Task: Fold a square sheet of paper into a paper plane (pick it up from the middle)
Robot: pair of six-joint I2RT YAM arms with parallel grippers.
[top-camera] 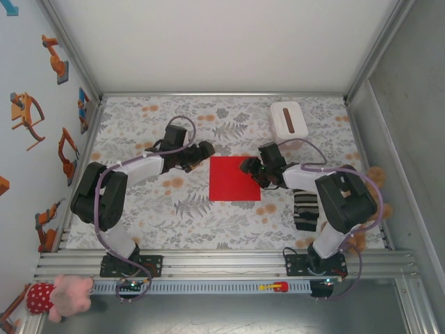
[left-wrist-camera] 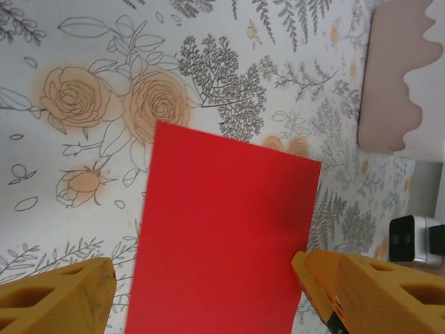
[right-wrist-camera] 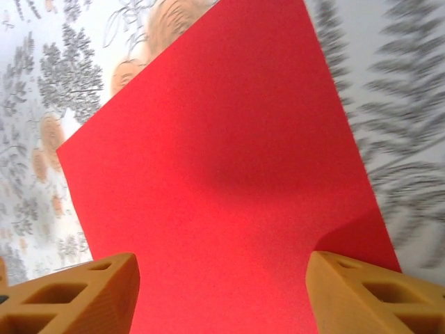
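A floral-print tablecloth (top-camera: 174, 209) is the work surface inside a white-walled, metal-framed booth (top-camera: 208, 42), with a white rectangular box (top-camera: 288, 119) at upper right. The square sheet of bright red paper (top-camera: 233, 179) lies flat at frame centre, its near edge cut off at the bottom of both wrist views. The left gripper (top-camera: 206, 149) at its upper-left corner and the right gripper (top-camera: 245, 165) at its right edge both gape open, the sheet lying between their orange fingers (left-wrist-camera: 62, 296).

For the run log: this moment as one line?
square sheet of paper: flat, unfolded | left gripper: open, by far-left corner | right gripper: open, over right edge | folding: not started
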